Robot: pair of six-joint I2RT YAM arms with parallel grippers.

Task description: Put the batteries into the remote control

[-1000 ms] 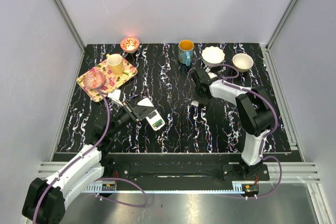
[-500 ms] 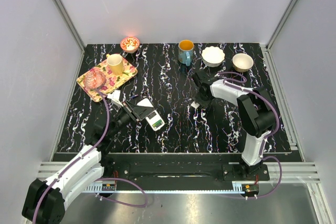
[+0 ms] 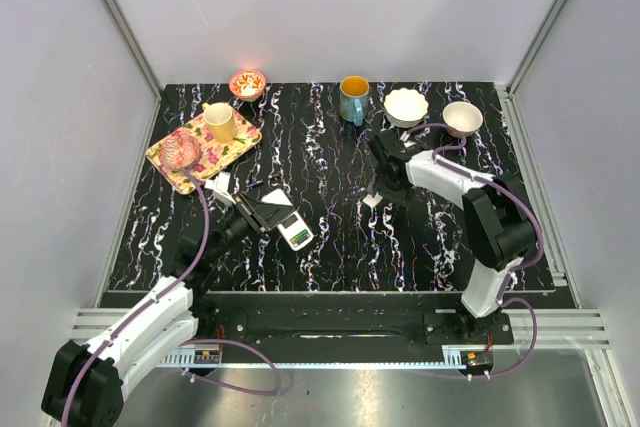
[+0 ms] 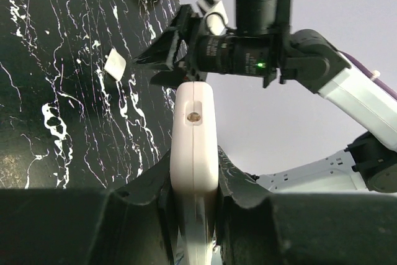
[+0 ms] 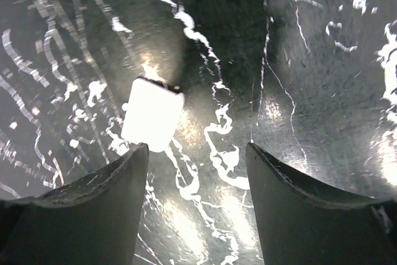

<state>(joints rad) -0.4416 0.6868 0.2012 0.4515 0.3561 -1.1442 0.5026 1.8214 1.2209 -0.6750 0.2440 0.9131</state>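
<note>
The remote control [image 4: 194,128], smooth white plastic with a rounded end, is clamped edge-on in the left gripper [image 4: 194,181], left of centre in the top view. In the right wrist view the right gripper [image 5: 197,159] is seen with fingers apart over a flat white rectangle [image 5: 152,115] on the glossy black veined table [image 5: 322,60]; from above it is only a speck

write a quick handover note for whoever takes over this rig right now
Left gripper: shut on the flat white plastic remote control.
Right gripper: open, empty, low over the black marbled table. A small flat white rectangular piece lies just ahead of one finger.
Done: remote control gripped.
Left: the batteries cannot be made out in any view; find them and load both.
</note>
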